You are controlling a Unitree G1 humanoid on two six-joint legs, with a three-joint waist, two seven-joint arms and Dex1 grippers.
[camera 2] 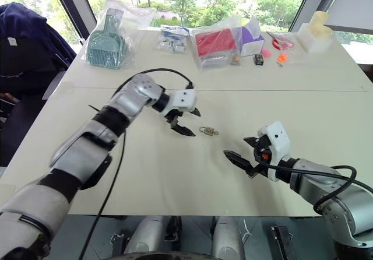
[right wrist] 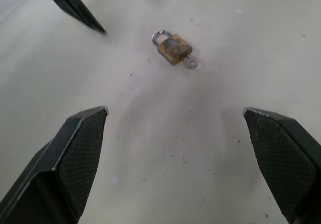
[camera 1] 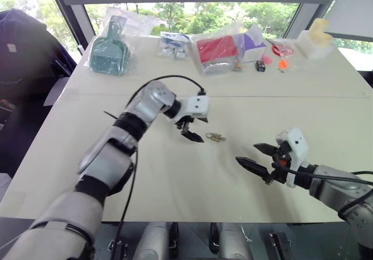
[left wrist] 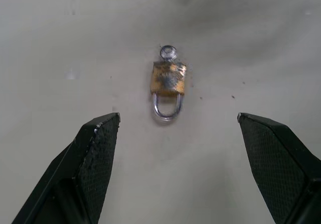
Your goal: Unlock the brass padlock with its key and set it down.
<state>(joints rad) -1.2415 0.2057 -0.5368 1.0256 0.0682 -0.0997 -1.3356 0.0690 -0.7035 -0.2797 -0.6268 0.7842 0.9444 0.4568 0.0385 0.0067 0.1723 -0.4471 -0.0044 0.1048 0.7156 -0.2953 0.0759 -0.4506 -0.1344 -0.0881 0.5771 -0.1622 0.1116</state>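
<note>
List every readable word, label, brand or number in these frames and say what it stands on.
None can be read.
Brass padlock: its face is worn and mottled, with no legible stamp.
Bagged items along the table's far edge, such as the red pack and the teal item: any print is too small to read.
Small black box: too small to read.

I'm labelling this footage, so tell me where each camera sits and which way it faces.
Head eyes: look forward and down over the table, both arms showing.
Left wrist: looks between the left gripper's open fingers at the padlock and its key.
Right wrist: looks along the right gripper's open fingers.
Every view shares the padlock.
</note>
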